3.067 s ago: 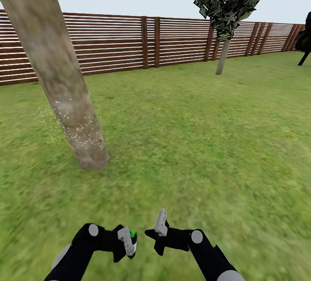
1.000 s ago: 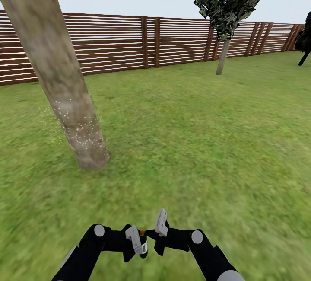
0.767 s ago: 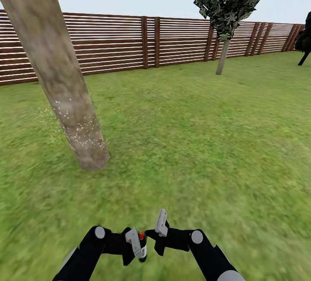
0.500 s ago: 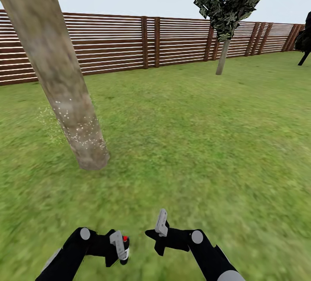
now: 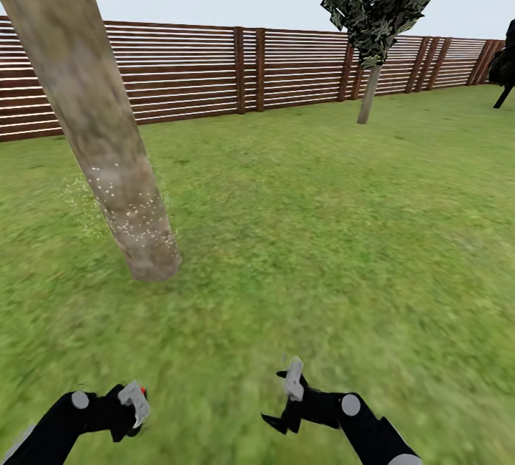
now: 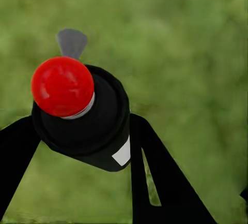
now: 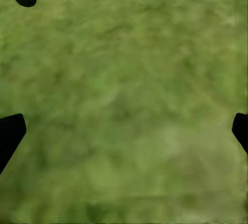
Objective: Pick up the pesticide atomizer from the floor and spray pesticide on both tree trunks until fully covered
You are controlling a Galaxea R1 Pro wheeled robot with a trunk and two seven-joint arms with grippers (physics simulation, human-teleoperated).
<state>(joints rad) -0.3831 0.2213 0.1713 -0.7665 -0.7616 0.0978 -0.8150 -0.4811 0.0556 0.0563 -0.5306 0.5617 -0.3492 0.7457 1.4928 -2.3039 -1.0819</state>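
where white specks dot it, the tree trunk [image 5: 136, 222] looks mottled.

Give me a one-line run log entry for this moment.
left gripper: shut on atomizer, red cap up | right gripper: open, empty | trunk: white specks on lower part | ground: grass

- pesticide atomizer [image 6: 85, 118]: black, red dot, white label
- tree trunk [image 5: 93, 121]: mottled grey-brown, white pesticide [image 5: 132, 218] specks low down
- fence [image 5: 286, 68]: brown slats
- lawn [image 5: 322, 236]: green

rough mottled tree trunk [image 5: 107, 143] – slatted wood fence [image 5: 214, 71] – glossy red-capped atomizer [image 6: 85, 118]
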